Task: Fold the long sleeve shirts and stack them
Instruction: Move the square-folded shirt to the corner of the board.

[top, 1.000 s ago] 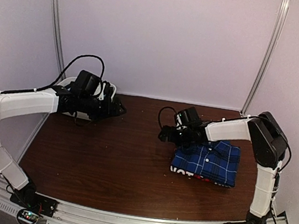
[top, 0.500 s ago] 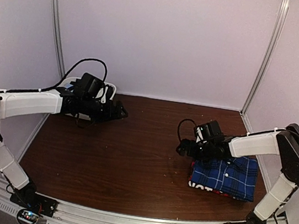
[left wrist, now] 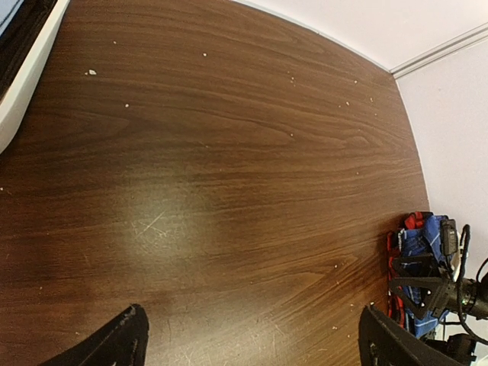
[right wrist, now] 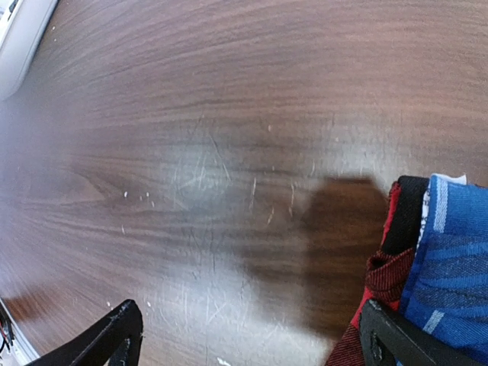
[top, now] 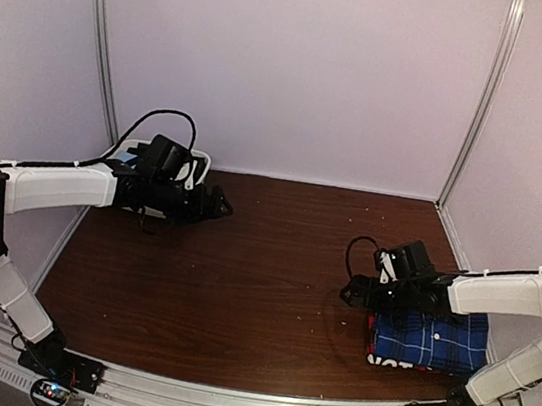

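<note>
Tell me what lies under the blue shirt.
A red-and-black shirt lies folded beneath the blue shirt, and only its edge shows. The rest of it is covered, so anything further below cannot be seen.

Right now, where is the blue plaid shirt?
Top view, near right: the blue plaid shirt lies folded on the red shirt, beside the right gripper.

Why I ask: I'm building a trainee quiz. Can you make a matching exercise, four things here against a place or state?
1 left claw
2 right claw
3 blue plaid shirt
4 red-and-black shirt

a underneath, only its edge showing
b open, over the far left of the table
c folded, lying on top of the other shirt
d open, at the shirts' left edge

Pairs: 1-b, 2-d, 3-c, 4-a
</note>
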